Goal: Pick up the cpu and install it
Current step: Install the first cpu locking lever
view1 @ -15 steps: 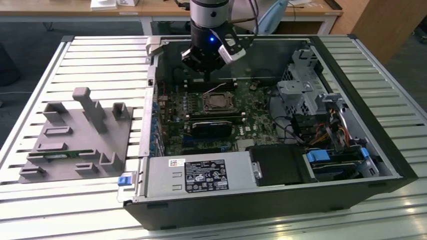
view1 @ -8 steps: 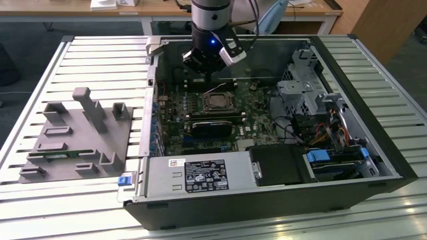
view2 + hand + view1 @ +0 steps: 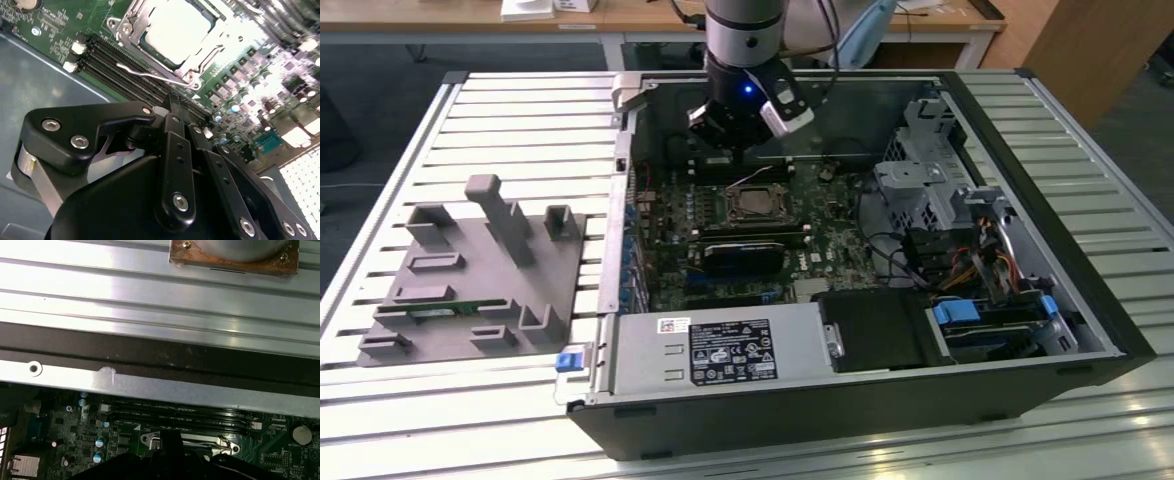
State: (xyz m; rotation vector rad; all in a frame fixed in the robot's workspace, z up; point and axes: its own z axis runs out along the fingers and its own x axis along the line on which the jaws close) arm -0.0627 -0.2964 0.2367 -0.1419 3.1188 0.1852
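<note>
- Silver cpu (image 3: pixel 177 31) lies in its socket (image 3: pixel 757 205) near the middle of the motherboard (image 3: pixel 720 250); its far corner is cut off in the second wrist view.
- Gripper (image 3: pixel 736 135) hangs above the board's back edge; its fingers are closed, holding nothing.

- The cpu (image 3: pixel 177 31): shiny silver top.
- Motherboard (image 3: pixel 720 215): dark green.
- Pincer (image 3: pixel 175 130): black.
- Tabletop (image 3: pixel 520 120): pale grey, ribbed in stripes.
- Fixture block (image 3: pixel 467 280): plain grey.
</note>
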